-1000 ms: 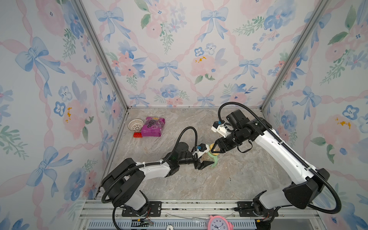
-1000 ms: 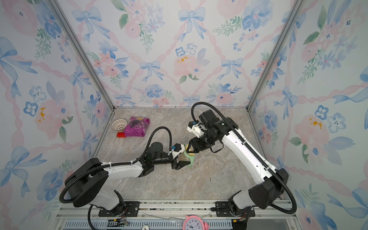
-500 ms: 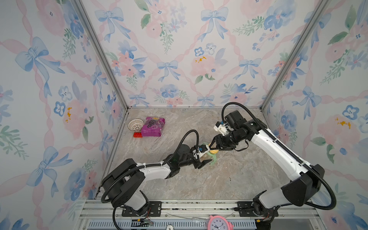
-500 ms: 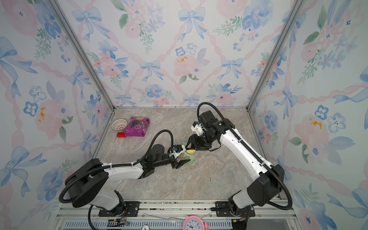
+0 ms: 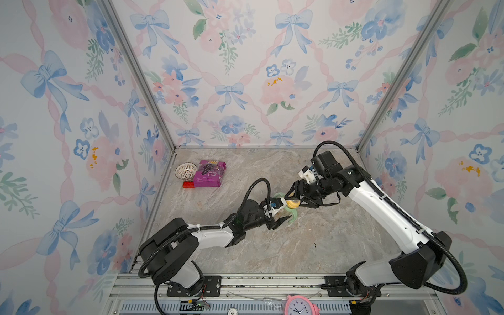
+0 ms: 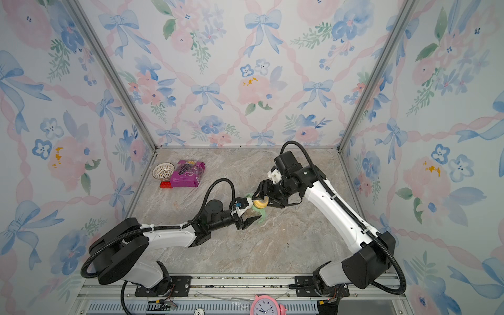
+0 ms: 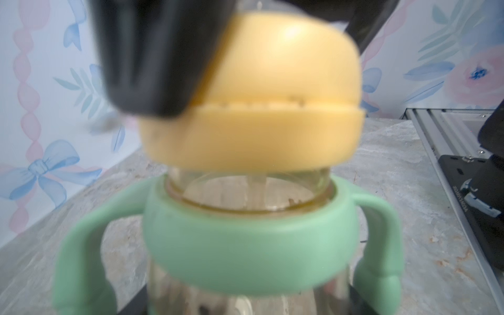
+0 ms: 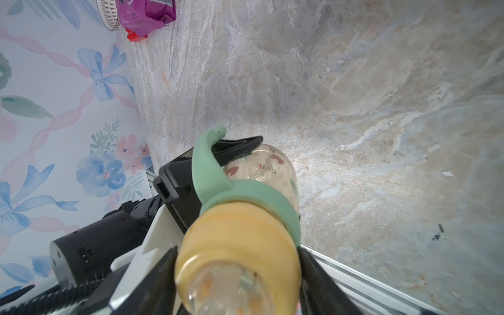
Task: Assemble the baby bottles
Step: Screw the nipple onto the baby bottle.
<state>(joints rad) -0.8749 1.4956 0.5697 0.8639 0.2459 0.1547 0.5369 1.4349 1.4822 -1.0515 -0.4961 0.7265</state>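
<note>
**Item 1, far left corner.** White lattice basket (image 5: 185,171), a shallow openwork bowl. Just beside it is a glossy purple snack packet (image 5: 210,173), with a small red block (image 5: 188,185) at its near corner. All three are unmoved since a second ago.

**Item 2, mid-table.** My left gripper (image 5: 284,210) is closed on the jar body (image 8: 270,169) (clear, amber-tinted, rounded, printed with small red shapes). One black finger lies along the jar's side. My left arm lies low and stretched, forearm nearly level over the marbled table (image 5: 300,245).

**Item 3.** Pale green ring (image 7: 245,245), matte, with two curved handles, seated round the jar's neck.

**Item 4.** Yellow collar (image 7: 253,131), smooth and domed, with a clear nipple (image 8: 223,294). It sits on the jar's mouth, a band of neck showing beneath it.

**Item 5.** My right gripper (image 5: 296,201) has its jaws either side of the collar, close against it. Whether they press it I cannot tell. My right arm is bent at the elbow, wrist angled down onto the bottle. Bottle and both arms sit much where they were a second ago.
</note>
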